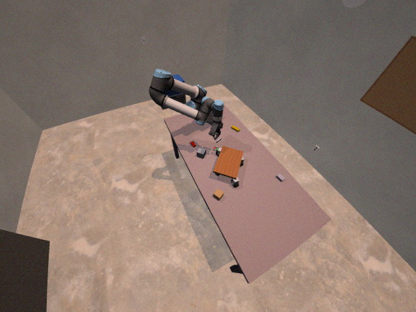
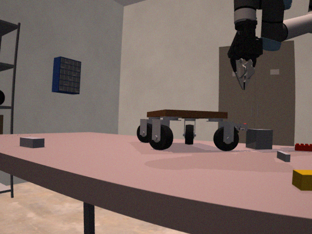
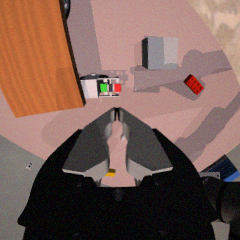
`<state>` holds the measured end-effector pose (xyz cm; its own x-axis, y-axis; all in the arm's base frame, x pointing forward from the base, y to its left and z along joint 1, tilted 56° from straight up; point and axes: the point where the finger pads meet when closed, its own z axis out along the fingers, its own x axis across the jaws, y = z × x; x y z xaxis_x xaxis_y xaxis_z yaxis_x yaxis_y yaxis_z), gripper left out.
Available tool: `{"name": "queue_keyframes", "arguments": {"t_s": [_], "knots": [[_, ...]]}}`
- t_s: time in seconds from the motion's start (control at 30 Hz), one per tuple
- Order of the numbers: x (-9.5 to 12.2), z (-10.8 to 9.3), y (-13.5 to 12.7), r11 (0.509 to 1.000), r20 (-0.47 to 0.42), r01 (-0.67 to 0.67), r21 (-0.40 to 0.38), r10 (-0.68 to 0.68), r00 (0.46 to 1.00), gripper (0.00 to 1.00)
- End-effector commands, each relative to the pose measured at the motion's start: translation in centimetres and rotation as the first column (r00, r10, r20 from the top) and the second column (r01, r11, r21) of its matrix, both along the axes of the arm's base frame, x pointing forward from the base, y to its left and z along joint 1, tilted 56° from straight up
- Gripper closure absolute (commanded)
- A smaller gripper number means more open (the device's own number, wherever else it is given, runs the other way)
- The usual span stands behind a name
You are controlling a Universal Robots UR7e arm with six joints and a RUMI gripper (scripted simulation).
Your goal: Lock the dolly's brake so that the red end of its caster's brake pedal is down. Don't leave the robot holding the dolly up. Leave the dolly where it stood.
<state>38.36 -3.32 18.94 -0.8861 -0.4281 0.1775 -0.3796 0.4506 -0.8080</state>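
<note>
The dolly [image 1: 229, 161] has a wooden deck and black casters and stands on the pink table; it also shows in the exterior view [image 2: 186, 113] and the wrist view [image 3: 35, 52]. The brake pedal [image 3: 110, 88], with a green end and a red end, sticks out from the caster at the dolly's corner; in the exterior view the pedal's red tip [image 2: 244, 124] is just visible. My gripper [image 2: 243, 87] is shut and empty, pointing down, well above the pedal. In the wrist view the fingertips [image 3: 116, 111] sit just short of the pedal.
A grey cube [image 3: 161, 52] and a red brick [image 3: 194, 84] lie close to the pedal. A small grey bar [image 2: 283, 155], a yellow block [image 2: 302, 179], an orange block [image 1: 218, 194] and a grey block [image 1: 280, 177] lie around the table.
</note>
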Motion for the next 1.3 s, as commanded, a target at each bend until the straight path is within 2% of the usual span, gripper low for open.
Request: {"name": "queue_keyframes", "arguments": {"t_s": [0.0,0.87,1.27], "knots": [[-0.2,-0.31,0.24,1.0,-0.005,0.005,-0.004,-0.005,1.0,1.0],[-0.34,-0.55,0.39,1.0,-0.014,0.003,-0.01,-0.003,1.0,1.0],[-0.17,-0.58,0.34,0.999,-0.074,-0.04,-0.027,0.038,0.997,1.0]]}}
